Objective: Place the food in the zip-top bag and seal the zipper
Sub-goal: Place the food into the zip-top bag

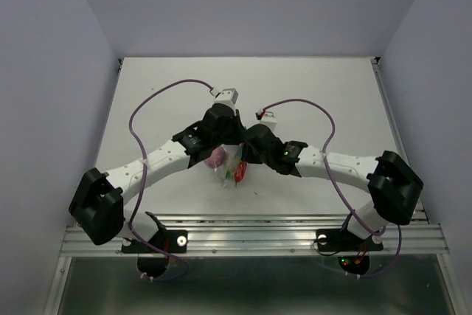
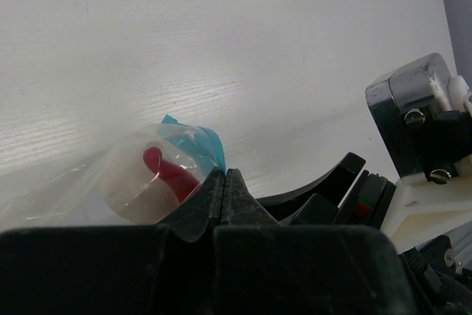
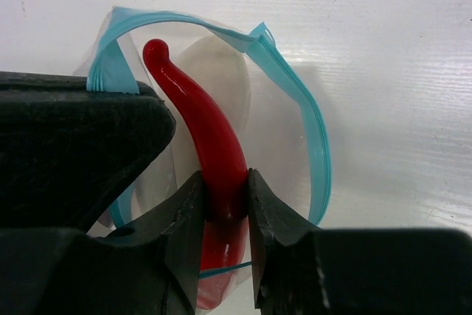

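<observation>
Out on the white counter [image 1: 310, 94], the zip-top bag [image 3: 287, 130] gapes open. The left fingers [image 2: 214, 198] are pinched tight on its rim beside the blue zipper [image 3: 313, 130], and the right fingers [image 3: 188, 226] clamp the red chili [image 3: 214, 138], its tip poking inside the bag.

Glossy red chili [image 3: 210, 145], crinkly clear plastic bag [image 3: 286, 134], matt white table [image 2: 221, 35]

White arm shells [image 1: 158, 158], black joints [image 1: 96, 204] — looping purple cables [image 1: 134, 127], small green lights [image 1: 285, 154], silver screws [image 2: 414, 116]
</observation>
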Controlling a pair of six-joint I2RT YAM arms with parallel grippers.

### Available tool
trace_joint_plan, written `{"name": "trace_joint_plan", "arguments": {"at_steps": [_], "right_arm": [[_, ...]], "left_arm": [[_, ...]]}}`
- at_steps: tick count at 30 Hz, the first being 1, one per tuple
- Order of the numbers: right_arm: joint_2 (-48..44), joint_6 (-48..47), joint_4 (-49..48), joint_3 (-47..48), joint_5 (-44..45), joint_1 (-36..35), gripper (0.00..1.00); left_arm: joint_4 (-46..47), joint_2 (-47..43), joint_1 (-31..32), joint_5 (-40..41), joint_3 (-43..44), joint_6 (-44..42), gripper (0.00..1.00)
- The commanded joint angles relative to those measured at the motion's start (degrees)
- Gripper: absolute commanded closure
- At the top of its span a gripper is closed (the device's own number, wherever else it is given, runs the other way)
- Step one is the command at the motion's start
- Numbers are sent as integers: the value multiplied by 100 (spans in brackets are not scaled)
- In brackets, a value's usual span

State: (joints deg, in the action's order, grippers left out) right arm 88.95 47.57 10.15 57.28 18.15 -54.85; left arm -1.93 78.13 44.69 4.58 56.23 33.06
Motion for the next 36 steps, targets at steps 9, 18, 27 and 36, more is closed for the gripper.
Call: {"name": "trace_joint_plan", "arguments": {"at_steps": [9, 18, 27, 36], "right_arm": [[-483, -283, 136, 258, 207, -149, 19], [-1019, -494, 145, 12, -198, 89, 6], [-1740, -547, 364, -305, -751, 1273, 9], [-1521, -811, 611, -472, -989, 1635, 27]], "left_arm": [[642, -430, 40, 95, -376, 25, 100], [607, -404, 40, 70, -244, -45, 100], [580, -421, 40, 34, -174, -133, 100], [527, -386, 40, 34, -94, -142, 100]]}}
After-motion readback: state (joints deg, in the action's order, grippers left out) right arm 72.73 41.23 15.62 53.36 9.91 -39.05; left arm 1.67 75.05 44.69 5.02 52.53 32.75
